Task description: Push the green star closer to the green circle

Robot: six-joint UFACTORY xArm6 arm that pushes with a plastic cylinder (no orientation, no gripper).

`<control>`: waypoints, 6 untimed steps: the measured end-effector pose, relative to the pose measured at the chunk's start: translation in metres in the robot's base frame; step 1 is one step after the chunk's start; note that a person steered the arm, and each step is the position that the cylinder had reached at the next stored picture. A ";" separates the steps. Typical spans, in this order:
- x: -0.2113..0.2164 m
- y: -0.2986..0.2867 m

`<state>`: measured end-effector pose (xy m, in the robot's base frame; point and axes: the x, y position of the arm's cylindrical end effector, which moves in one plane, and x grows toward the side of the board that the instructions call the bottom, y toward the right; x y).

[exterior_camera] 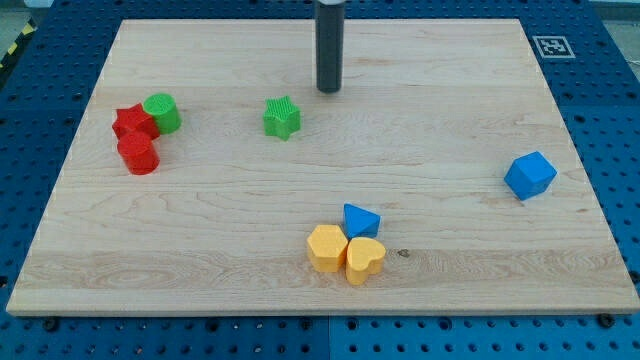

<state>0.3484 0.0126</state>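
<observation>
- Pale wooden bench (200,260) fills our view, set on a blue perforated base, with a small printed marker at the view's top right corner.
- Nearest us, toward the view's bottom, a yellow hexagon-like block (327,247) and a yellow heart (365,260) sit touching, with a blue triangular block (360,219) pressed against their far side.
- Further up, at the view's right, a blue cube (529,175) stands well apart from everything else.
- At the view's left, a red cylinder (138,154) touches a second red block (132,123), shape unclear, and the green circle (161,113) sits against that block's right side.
- Right of that cluster, with bare wood between, lies the green star (282,117), alone.
- Farthest off, our tip (328,90) rests just up and right of the star, near it but not touching.
- We carry no fingers, only the rod, so nothing is held or clamped.
- We judge the star light, rigid and ready to slide on the smooth wood; its points could make it spin under an off-centre shove.
- Our contact should land on the star's right side, centred, driving it leftward; the tip first needs to drop to the star's level on that side.
</observation>
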 end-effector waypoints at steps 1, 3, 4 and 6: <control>0.033 -0.006; 0.053 -0.078; 0.054 -0.105; 0.063 -0.125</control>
